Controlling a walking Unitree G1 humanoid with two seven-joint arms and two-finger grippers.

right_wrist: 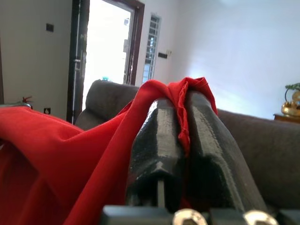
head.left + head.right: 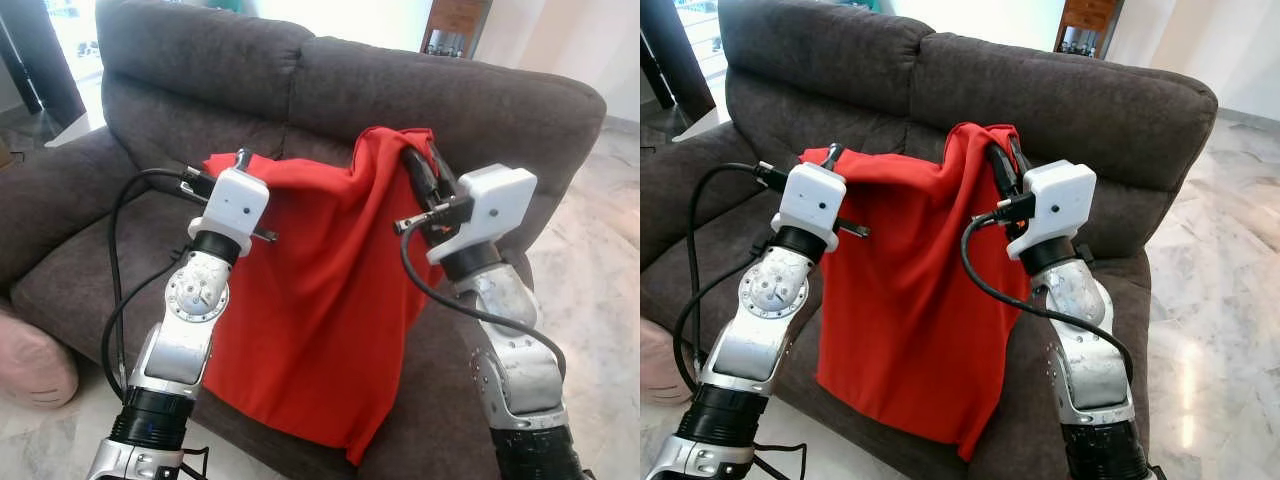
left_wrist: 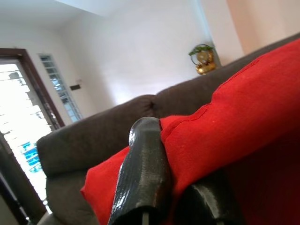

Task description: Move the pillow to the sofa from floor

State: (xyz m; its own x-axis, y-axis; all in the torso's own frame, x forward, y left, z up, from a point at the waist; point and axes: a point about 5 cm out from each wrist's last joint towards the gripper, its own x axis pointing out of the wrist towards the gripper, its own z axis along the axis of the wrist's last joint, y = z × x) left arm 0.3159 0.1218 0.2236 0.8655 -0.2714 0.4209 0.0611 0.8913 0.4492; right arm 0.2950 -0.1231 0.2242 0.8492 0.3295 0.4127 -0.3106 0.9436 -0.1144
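Left eye view shows both silver arms raised before a dark grey fabric sofa (image 2: 420, 90), holding up a limp bright red cloth pillow cover (image 2: 310, 300) that hangs down over the seat's front edge. The right gripper (image 2: 425, 170) has its black fingers (image 1: 159, 140) clamped together on the cloth's bunched top corner. The left gripper (image 2: 225, 165) pinches the other upper edge, jaws closed on the red fabric. A pink cushion (image 2: 30, 365) lies on the pale marble floor (image 2: 590, 270) beside the sofa.
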